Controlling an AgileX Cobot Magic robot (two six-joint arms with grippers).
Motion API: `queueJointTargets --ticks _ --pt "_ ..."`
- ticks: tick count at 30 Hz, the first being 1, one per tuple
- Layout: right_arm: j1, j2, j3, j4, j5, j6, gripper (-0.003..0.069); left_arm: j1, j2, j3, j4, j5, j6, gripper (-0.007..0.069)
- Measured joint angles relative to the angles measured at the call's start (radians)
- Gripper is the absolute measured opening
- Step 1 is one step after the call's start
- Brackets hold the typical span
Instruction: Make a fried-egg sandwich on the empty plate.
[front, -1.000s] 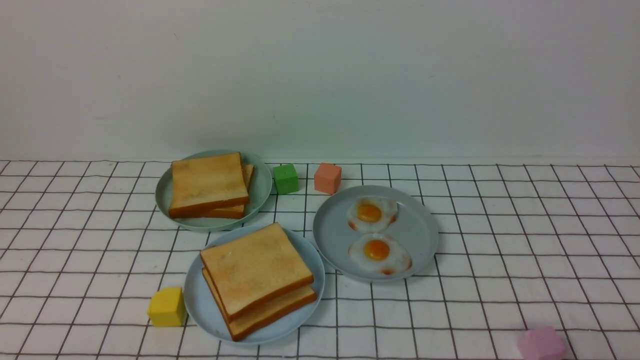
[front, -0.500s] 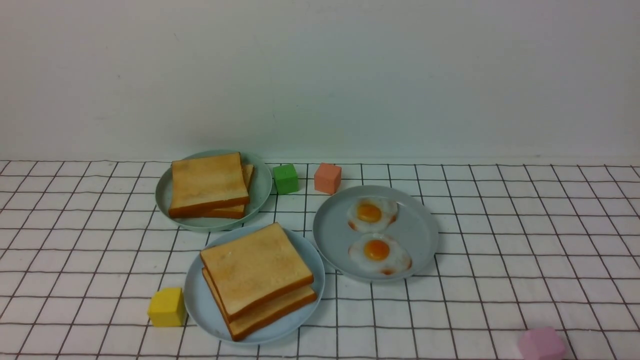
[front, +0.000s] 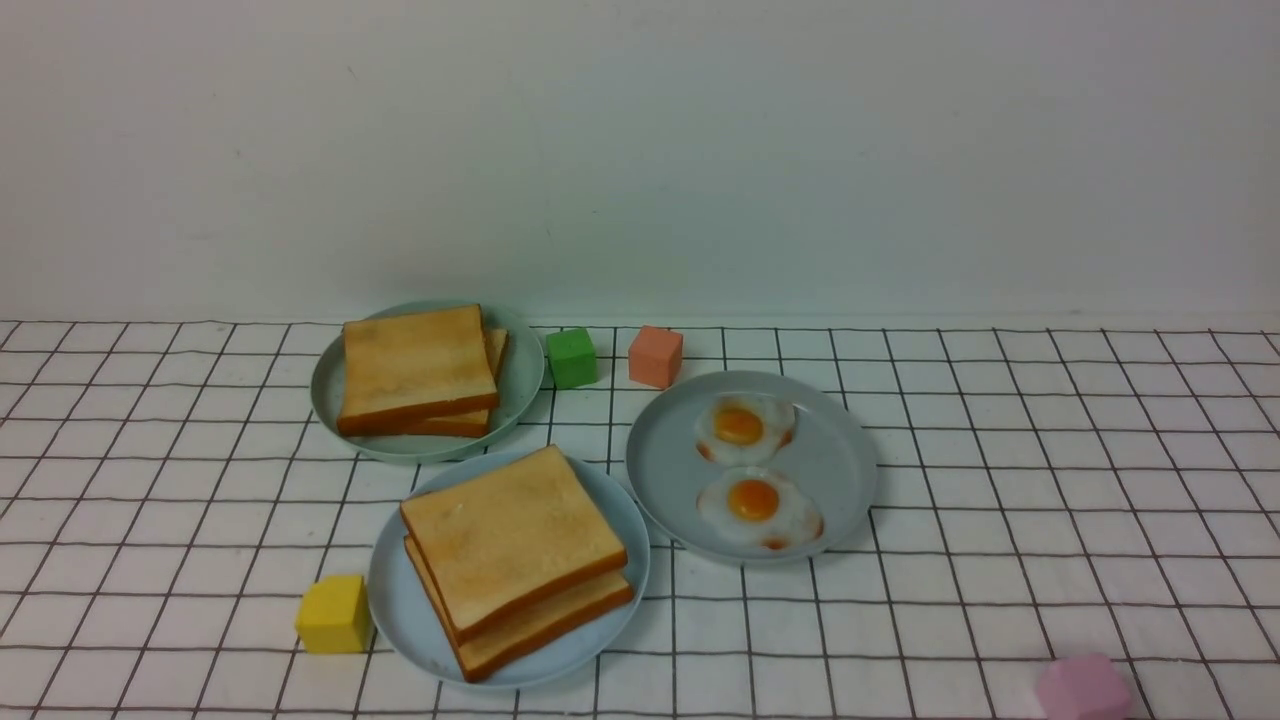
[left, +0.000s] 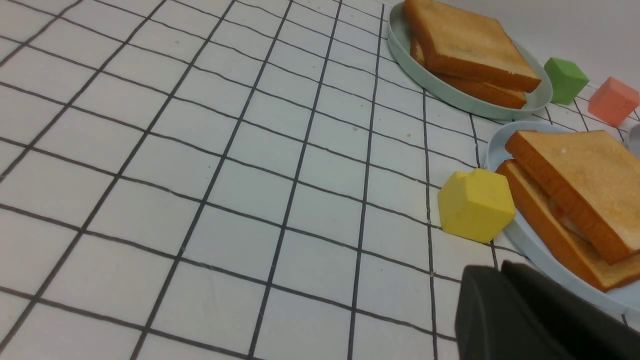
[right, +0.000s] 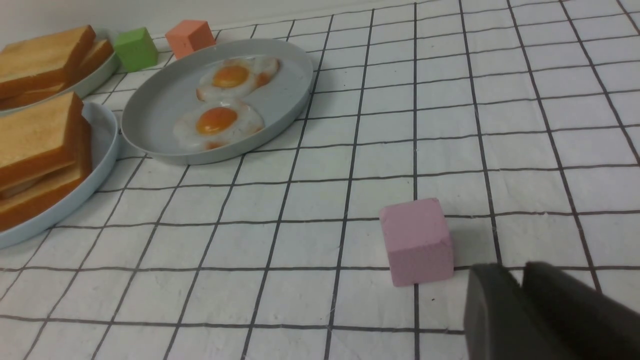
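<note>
I see a white cloth (front: 1000, 480) with thin dark squares on it, and a plain pale wall (front: 640, 150) behind. Near me sits a pale blue plate (front: 400, 610) with a sandwich (front: 515, 555) on it, two brown toast slices, one on top of the other. A yellow block (front: 333, 614) sits just beside that plate on the left. Farther back is a grey-green plate (front: 520, 385) with more toast (front: 415, 367) piled on it. To the right is a grey-blue plate (front: 660, 470) with two fried eggs (front: 757, 505), white with orange middles. A green block (front: 571, 357) and an orange-pink block (front: 655, 356) sit side by side near the wall. A pink block (front: 1083, 688) sits at the bottom right edge.
</note>
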Motion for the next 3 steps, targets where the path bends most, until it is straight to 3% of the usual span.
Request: queueJointTargets --ticks 3 --pt "0.000 0.000 0.000 0.000 0.000 0.000 0.0110 0.000 0.000 0.000 0.000 0.000 0.000 0.0039"
